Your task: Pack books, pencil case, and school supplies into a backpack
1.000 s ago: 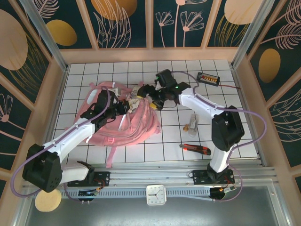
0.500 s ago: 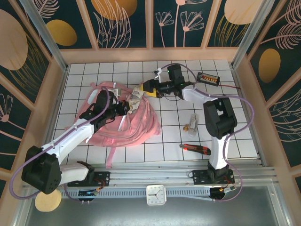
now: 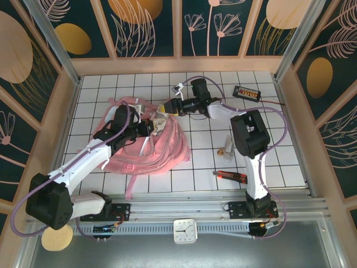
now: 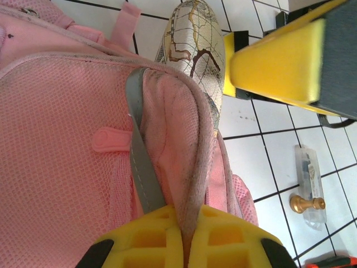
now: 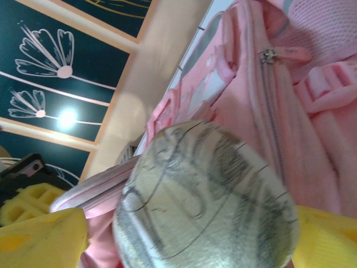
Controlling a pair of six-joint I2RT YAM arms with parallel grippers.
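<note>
The pink backpack lies flat left of the table's centre. My left gripper is shut on the rim of its opening, and in the left wrist view the yellow fingertips pinch the grey-edged pink fabric. The pencil case, a rounded cream pouch with a map print, sticks out at the backpack's top edge. My right gripper holds it with jaws wide. In the right wrist view the pouch sits between both yellow fingers, over pink fabric. The books are out of view.
A clear packet with a small brass piece lies right of the backpack, also in the left wrist view. A red and black knife lies nearer the front. A black wired box with orange buttons sits at the back right.
My right arm has folded and swung; its gripper shifted only a little and is still at the pouch at the backpack's top edge. The left gripper kept its pinch.
</note>
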